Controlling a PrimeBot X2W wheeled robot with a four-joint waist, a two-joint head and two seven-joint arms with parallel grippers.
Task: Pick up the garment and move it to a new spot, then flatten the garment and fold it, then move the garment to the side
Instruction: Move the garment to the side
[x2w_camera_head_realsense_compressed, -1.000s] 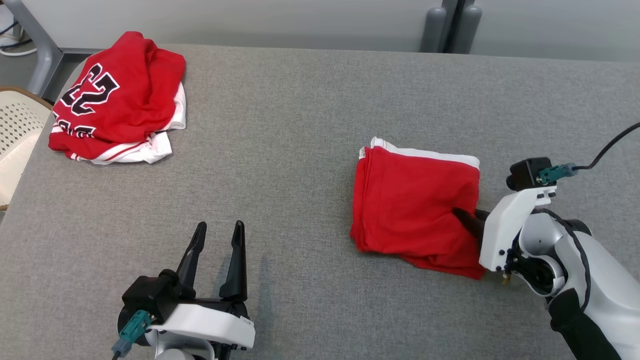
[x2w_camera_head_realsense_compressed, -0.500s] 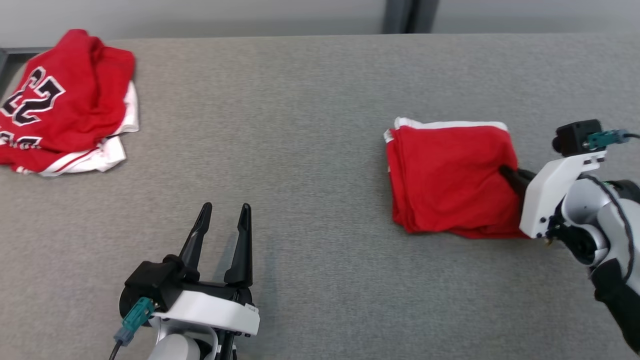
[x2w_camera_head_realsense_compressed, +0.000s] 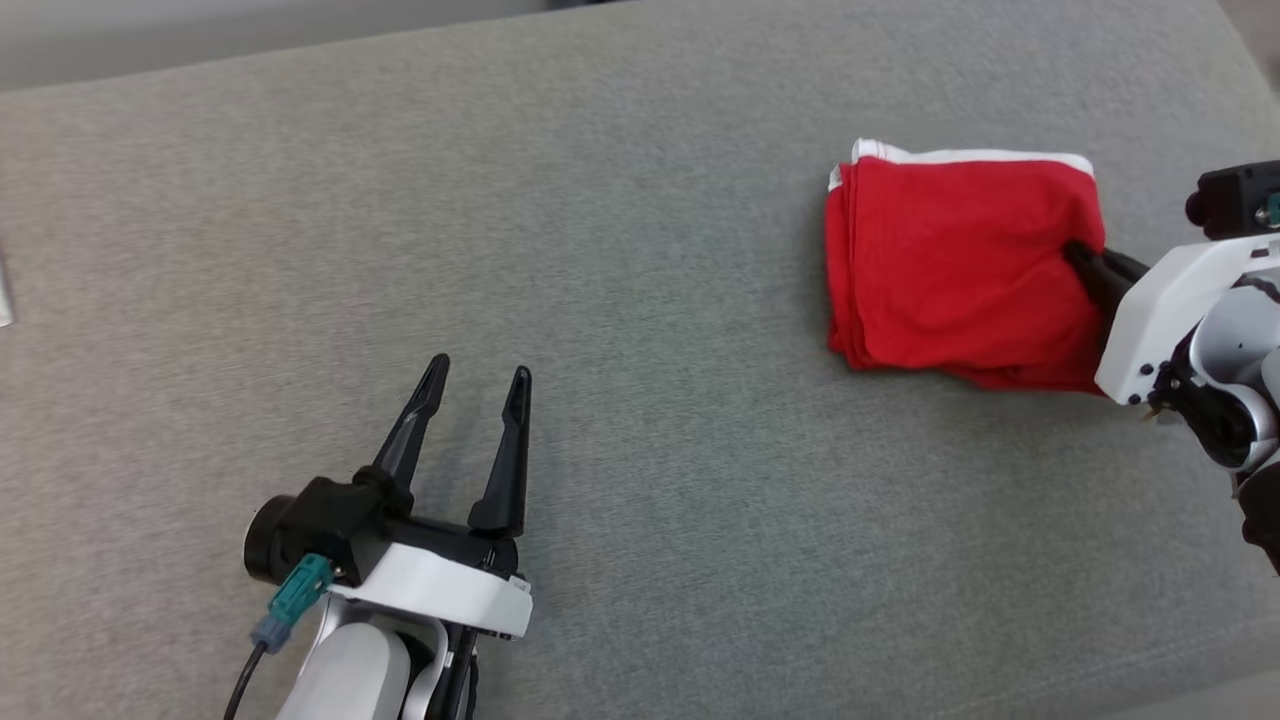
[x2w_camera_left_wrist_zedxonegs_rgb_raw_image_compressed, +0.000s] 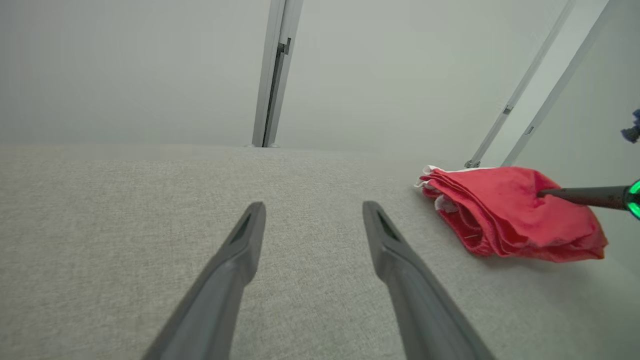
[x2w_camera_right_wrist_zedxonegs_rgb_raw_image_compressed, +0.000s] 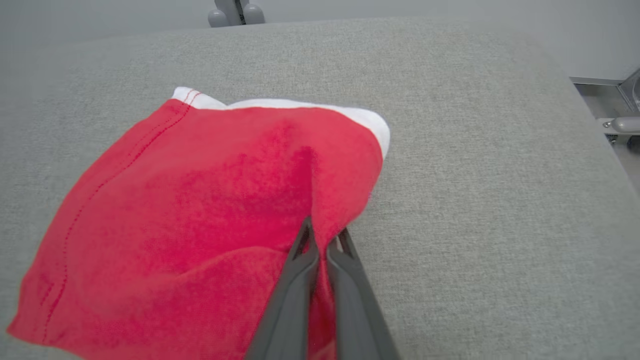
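A folded red garment (x2w_camera_head_realsense_compressed: 960, 270) with a white trim along its far edge lies on the grey table at the right. My right gripper (x2w_camera_head_realsense_compressed: 1082, 260) is shut on its right edge, pinching a ridge of red cloth (x2w_camera_right_wrist_zedxonegs_rgb_raw_image_compressed: 320, 220) between the fingers. The same garment (x2w_camera_left_wrist_zedxonegs_rgb_raw_image_compressed: 510, 212) appears at the right of the left wrist view, with a right finger (x2w_camera_left_wrist_zedxonegs_rgb_raw_image_compressed: 580, 195) poking into it. My left gripper (x2w_camera_head_realsense_compressed: 477, 385) hovers open over bare table at the lower left, holding nothing.
The grey fabric-covered table (x2w_camera_head_realsense_compressed: 640, 200) spreads wide between the two grippers. Its right edge (x2w_camera_right_wrist_zedxonegs_rgb_raw_image_compressed: 590, 130) runs close to the garment, with floor and metal legs beyond. A pale wall with a post (x2w_camera_left_wrist_zedxonegs_rgb_raw_image_compressed: 272, 75) stands behind the table.
The head camera has turned right, so the pile of red jerseys at the far left has left the picture. The right gripper has dragged the folded garment toward the table's right side.
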